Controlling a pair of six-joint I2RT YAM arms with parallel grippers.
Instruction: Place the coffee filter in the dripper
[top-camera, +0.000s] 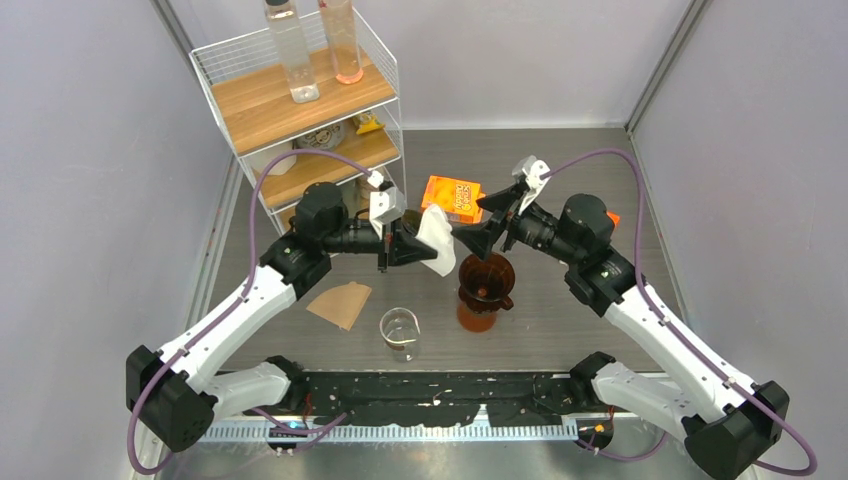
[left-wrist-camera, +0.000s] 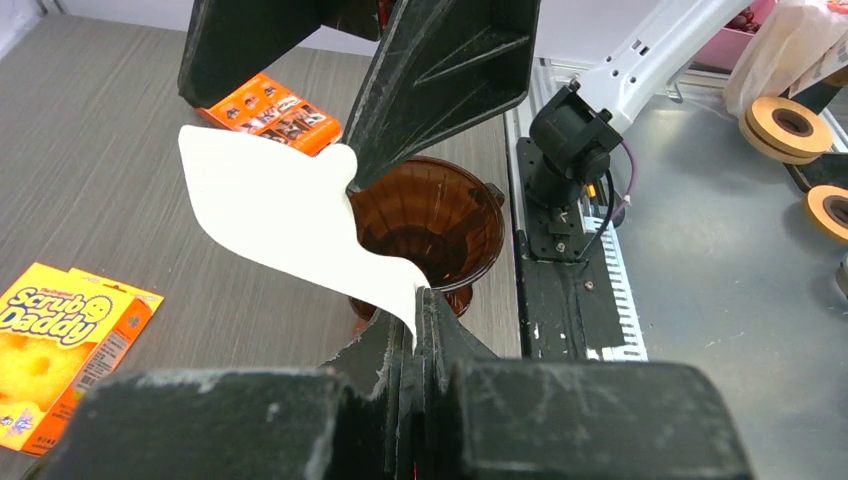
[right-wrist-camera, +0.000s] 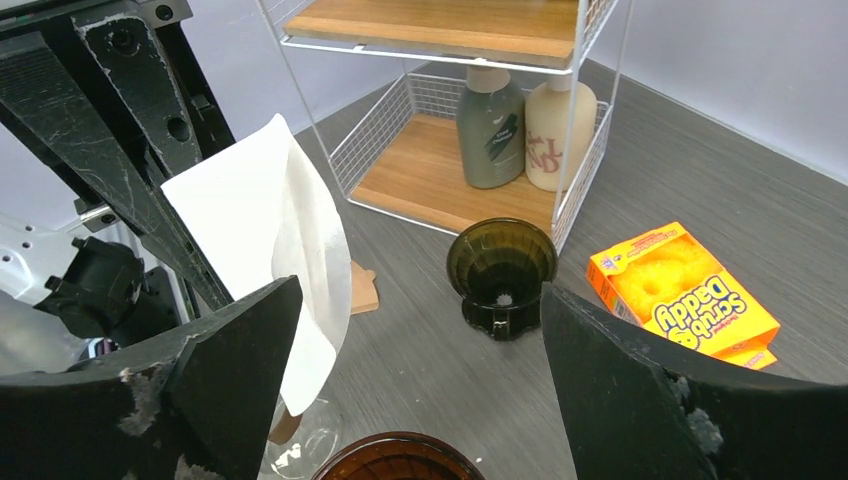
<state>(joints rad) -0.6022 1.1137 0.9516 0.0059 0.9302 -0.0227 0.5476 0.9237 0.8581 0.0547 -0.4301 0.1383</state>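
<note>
Clearance over dripper (top-camera: 486, 275)
Mouth unblocked from above; filter (top-camera: 436, 240) and right gripper (top-camera: 468, 219) hang beside its far rim; beaker (top-camera: 400, 333) near-left, box (top-camera: 452, 196) behind.

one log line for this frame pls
left hand: shut on filter | right hand: open, beside filter | filter: aloft near dripper, not in it

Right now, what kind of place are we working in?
Probably a robot test cell staged as a coffee corner: plain grey walls around the table, a wire shelf with bottles, a brown dripper and a paper filter.
</note>
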